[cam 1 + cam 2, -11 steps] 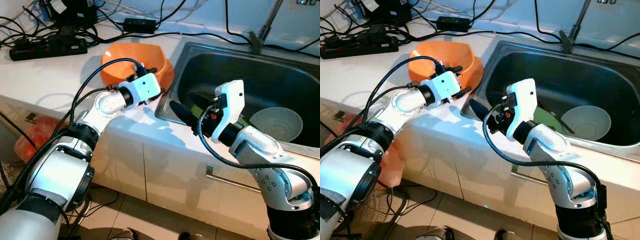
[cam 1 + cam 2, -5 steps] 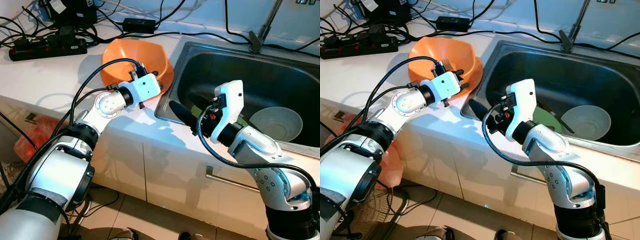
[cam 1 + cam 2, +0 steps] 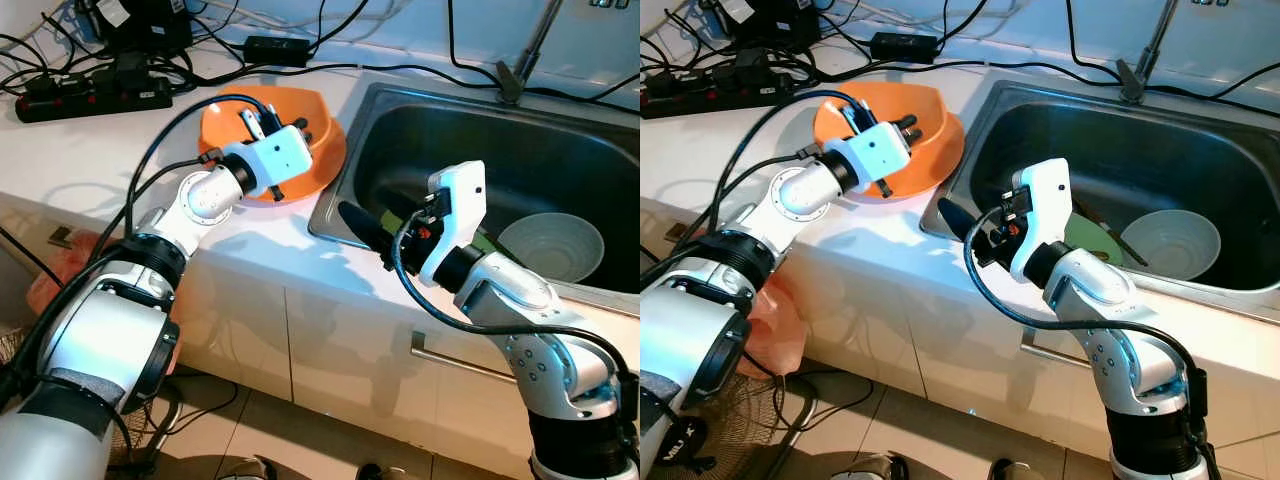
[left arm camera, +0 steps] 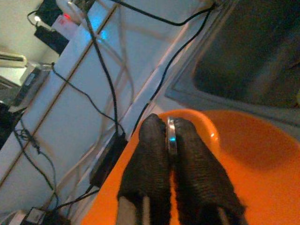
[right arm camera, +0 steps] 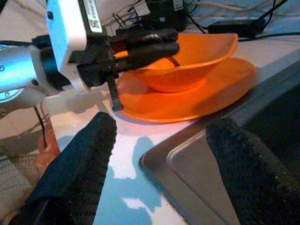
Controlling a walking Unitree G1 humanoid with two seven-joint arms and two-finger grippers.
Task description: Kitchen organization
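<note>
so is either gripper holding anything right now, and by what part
The left gripper pinches a thin metal utensil over the upper orange bowl, which rests on the orange dish beneath. The right gripper is open at the sink edge, holding nothing.

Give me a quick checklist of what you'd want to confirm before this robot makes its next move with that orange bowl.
1. Left pincer gripping the orange bowl: no, fingers closed above it, with a thin metal piece pinched between them.
2. Bowl lifted off the orange plate: no, it still rests on the plate.
3. Right pincer out of the way: ok, open and empty, at the sink's front left corner.
4. Room in the sink: cannot tell; a white bowl and a green plate already sit inside.
5. Cables near the bowl: ok, they lie farther back on the counter.
</note>
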